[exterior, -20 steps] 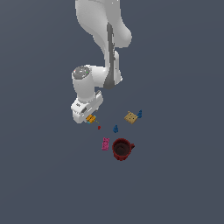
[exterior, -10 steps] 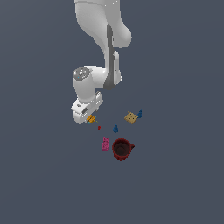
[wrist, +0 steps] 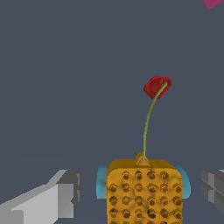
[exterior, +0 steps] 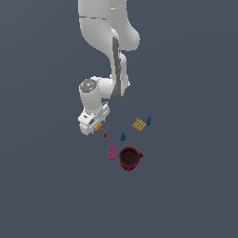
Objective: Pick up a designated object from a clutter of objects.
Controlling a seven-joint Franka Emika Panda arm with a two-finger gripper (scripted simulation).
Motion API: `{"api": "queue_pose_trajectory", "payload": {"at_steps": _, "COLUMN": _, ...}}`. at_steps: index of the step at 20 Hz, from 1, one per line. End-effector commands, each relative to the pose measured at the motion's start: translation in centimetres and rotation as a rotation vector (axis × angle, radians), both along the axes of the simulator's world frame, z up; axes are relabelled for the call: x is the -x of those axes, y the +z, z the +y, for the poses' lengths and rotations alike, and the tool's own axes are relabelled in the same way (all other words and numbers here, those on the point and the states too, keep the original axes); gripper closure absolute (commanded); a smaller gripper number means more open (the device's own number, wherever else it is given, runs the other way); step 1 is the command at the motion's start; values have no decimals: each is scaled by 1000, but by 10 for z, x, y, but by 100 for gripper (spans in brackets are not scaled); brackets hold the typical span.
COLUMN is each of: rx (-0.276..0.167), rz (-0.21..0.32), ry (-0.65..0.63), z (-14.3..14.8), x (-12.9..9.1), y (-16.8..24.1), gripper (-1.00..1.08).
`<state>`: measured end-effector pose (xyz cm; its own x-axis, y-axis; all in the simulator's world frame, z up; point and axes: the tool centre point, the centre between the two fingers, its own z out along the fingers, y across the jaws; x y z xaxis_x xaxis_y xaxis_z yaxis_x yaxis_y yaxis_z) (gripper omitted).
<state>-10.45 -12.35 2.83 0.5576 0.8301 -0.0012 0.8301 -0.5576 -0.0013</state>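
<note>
The designated object (wrist: 144, 192) is a small orange piece with a grid top and teal showing at its sides. A thin string runs from it to a tiny red bit (wrist: 157, 86). My gripper (wrist: 140, 194) is open and straddles it, one grey finger (wrist: 57, 197) on each side with a gap to the piece. In the exterior view the gripper (exterior: 91, 125) hangs low at the left end of the clutter, and the orange piece (exterior: 98, 126) peeks out beside it, with the red bit (exterior: 105, 135) just past it.
To the exterior view's right lie a blue bit (exterior: 122, 137), a tan square (exterior: 138, 124) and another blue bit (exterior: 148, 121). A pink block (exterior: 112, 152) sits beside a dark red mug (exterior: 129, 158). The pink block's corner (wrist: 212, 3) shows in the wrist view.
</note>
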Motion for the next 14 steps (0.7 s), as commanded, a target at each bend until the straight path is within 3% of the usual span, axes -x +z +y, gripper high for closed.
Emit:
{"api": "queue_pose_trajectory", "payload": {"at_steps": 1, "rx": 0, "rz": -1, "ry": 1, "z": 0, "x": 0, "y": -8, "gripper": -92}}
{"api": "queue_pose_trajectory", "payload": {"at_steps": 6, "rx": 0, "rz": -1, "ry": 1, "z": 0, "x": -1, "y": -13, "gripper": -92}}
{"api": "queue_pose_trajectory", "payload": {"at_steps": 7, "rx": 0, "rz": -1, "ry": 1, "z": 0, "x": -1, "y": -13, "gripper": 108}}
{"api": "queue_pose_trajectory", "payload": {"at_steps": 14, "rx": 0, "rz": -1, "ry": 1, "z": 0, "x": -1, "y": -13, "gripper": 108}}
